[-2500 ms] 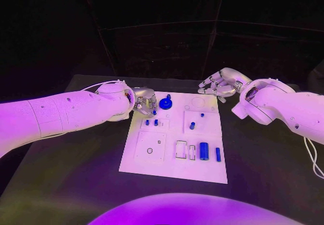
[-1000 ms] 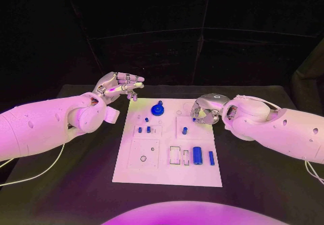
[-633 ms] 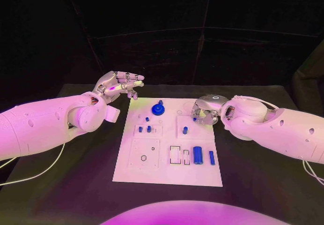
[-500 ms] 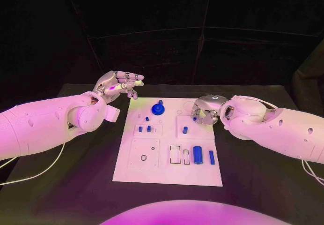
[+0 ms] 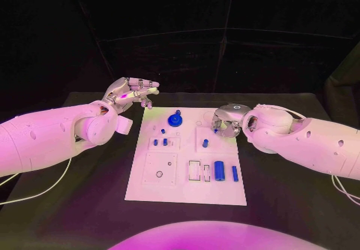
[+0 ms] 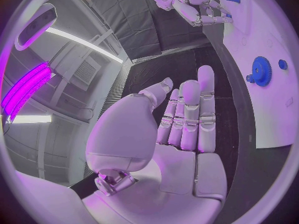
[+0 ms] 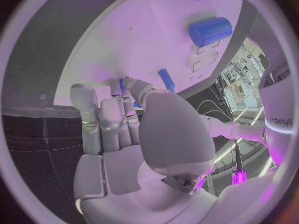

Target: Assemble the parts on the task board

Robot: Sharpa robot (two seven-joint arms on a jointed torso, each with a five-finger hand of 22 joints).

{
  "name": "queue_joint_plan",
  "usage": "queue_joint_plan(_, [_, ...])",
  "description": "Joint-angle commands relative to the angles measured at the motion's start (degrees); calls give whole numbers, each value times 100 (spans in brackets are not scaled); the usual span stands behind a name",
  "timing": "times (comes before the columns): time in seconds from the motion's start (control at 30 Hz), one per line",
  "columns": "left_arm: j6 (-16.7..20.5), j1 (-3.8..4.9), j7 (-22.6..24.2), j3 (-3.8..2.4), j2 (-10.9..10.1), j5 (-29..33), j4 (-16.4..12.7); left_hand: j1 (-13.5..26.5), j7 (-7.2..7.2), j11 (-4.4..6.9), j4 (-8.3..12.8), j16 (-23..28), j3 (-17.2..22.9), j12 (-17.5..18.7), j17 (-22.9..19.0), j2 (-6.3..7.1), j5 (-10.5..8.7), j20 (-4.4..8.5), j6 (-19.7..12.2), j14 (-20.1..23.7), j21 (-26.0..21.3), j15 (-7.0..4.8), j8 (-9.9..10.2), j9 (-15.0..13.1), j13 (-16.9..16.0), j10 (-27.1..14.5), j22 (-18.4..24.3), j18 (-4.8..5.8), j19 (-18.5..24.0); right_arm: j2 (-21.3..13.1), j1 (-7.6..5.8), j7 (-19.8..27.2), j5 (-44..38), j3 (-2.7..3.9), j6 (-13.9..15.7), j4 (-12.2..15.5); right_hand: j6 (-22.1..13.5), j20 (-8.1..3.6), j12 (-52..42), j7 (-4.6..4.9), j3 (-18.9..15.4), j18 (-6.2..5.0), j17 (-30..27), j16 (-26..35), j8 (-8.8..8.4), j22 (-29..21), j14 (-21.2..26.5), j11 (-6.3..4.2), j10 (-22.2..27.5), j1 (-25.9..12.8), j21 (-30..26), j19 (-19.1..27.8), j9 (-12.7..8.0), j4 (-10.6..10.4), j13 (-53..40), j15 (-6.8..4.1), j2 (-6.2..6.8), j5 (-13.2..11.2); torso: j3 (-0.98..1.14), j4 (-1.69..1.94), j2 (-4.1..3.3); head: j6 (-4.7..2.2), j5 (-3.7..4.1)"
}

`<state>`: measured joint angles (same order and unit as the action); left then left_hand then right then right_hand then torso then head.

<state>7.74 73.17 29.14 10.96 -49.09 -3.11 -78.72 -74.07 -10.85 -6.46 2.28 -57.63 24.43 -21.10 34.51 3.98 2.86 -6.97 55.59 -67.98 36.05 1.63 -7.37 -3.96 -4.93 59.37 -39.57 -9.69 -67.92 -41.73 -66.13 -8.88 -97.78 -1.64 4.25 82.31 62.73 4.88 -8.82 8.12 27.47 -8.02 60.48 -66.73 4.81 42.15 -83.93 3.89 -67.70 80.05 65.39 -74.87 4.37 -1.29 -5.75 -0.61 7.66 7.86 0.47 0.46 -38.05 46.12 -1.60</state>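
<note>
Since the earliest picture the left hand (image 5: 133, 94) has left the blue gear (image 5: 176, 121) at the task board's (image 5: 188, 192) far left part and now hangs raised beyond the board's far left corner, fingers apart and empty. The right hand (image 5: 227, 123), then lifted off the far right corner, has come down over the board's far right part, fingers curled around a small blue part (image 7: 134, 103)
</note>
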Motion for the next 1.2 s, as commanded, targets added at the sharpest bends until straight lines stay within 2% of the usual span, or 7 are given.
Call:
queue_joint_plan(0.03, [-35, 8, 23, -4, -1, 51, -4, 52, -21, -9, -40, -6, -15, -25, 21, -5, -1, -27, -11, 14, -29, 3, -25, 7, -2, -30, 7, -71, 21, 19, 40, -83, -78, -24, -167, -21, 73, 3, -28, -14, 61, 26, 92, -86, 33, 125, -139, -1, -83, -56, 81, -73, 9, 8, 19, -48, -40, -55, -1, 4, 3, 10, 5])
queue_joint_plan(0.27, [4, 8, 30, -4, 0, 51, 2, 49, -20, -8, -37, -8, -17, -28, 17, -3, -1, -28, -15, 14, -31, 3, -26, 7, -2, -35, 10, -72, 19, 26, 74, -82, -176, -23, 205, -7, 232, -37, -64, -69, 192, 79, 268, -263, 68, 484, -191, -58, -257, -114, 313, -202, 34, 48, 47, -92, -122, -252, 4, 1, 6, 6, 14])
queue_joint_plan(0.43, [32, 8, 25, -4, -11, 51, 9, 38, -18, -7, -27, -14, -16, -33, 17, -2, -1, -29, -21, 12, -35, 2, -26, 8, -2, -43, 14, -74, 16, -23, 81, 10, -147, -22, 510, 47, 246, -50, -51, -70, 257, 83, 152, -185, 57, 519, -172, -65, -273, -108, 346, -213, 33, 89, 62, -100, -132, -244, 3, -9, 6, 17, 1])
queue_joint_plan(0.57, [24, 8, 11, -4, -22, 51, 13, -23, -16, -3, 4, -129, 32, -58, 148, -55, 6, -26, -30, -76, -35, -7, -38, 7, -3, -65, 22, -80, -18, -104, 83, 64, -63, -22, 689, 128, 239, -53, -32, -61, 301, 82, 90, -141, 41, 511, -157, -58, -265, -108, 348, -206, 28, 115, 75, -97, -128, -222, -2, 1, 7, 21, 9])
queue_joint_plan(0.77, [29, 8, -5, -4, -37, 51, 29, -25, -18, -4, 6, -120, 36, -61, 123, -57, 7, -26, -33, -70, -35, -7, -39, 7, -2, -70, 23, -80, -22, -256, 83, 97, 31, -19, 888, 300, 237, -53, -25, -55, 313, 83, 81, -136, 34, 513, -154, -53, -262, -119, 351, -203, 26, 123, 81, -95, -116, -215, -3, -2, 11, 13, 13])
queue_joint_plan(0.93, [44, 8, -19, -4, -39, 51, 55, -23, -20, -5, 8, -129, 35, -63, 133, -54, 7, -26, -37, -76, -36, -6, -39, 8, -2, -76, 25, -80, -25, -360, 83, 152, 63, -16, 1187, 442, 234, -55, -11, -48, 364, 84, 63, -127, 18, 531, -147, -48, -268, -128, 368, -203, 22, 155, 93, -91, -98, -169, 1, -2, 8, -7, 23])
queue_joint_plan(1.2, [97, 8, -34, -5, -53, 51, 74, -24, -22, -7, 6, -142, 43, -70, 140, -67, 8, -26, -40, -84, -36, -5, -42, 8, -2, -82, 27, -80, -32, -582, 80, 177, 194, -9, 1426, 792, 243, -58, 0, -43, 409, 84, 71, -141, 9, 540, -147, -45, -278, -148, 380, -199, 20, 179, 104, -89, -79, -119, -9, -3, 6, 23, 5])
